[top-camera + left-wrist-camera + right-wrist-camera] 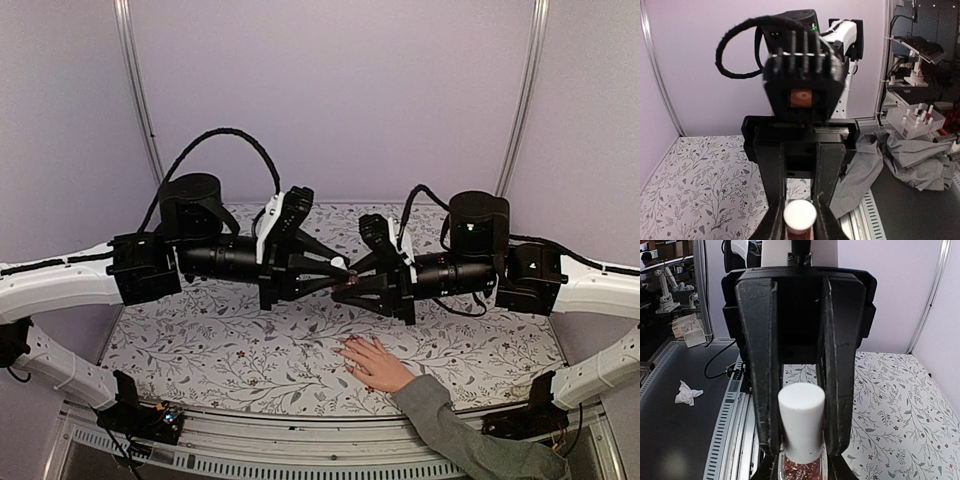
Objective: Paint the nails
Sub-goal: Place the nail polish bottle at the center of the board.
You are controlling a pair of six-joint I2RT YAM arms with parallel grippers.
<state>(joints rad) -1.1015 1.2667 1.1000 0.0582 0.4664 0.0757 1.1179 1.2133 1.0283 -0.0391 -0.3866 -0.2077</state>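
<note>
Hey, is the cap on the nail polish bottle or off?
On. In the right wrist view the white cap sits directly atop the red glitter bottle.

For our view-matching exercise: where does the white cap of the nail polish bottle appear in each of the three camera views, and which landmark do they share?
Top external: too small to make out, near the picture's centre.
Left wrist: white cap, seen end-on, bottom centre.
Right wrist: lower centre, seen side-on, above the glittery nail polish bottle.
Shared landmark: the floral tablecloth, visible in all three views.
</note>
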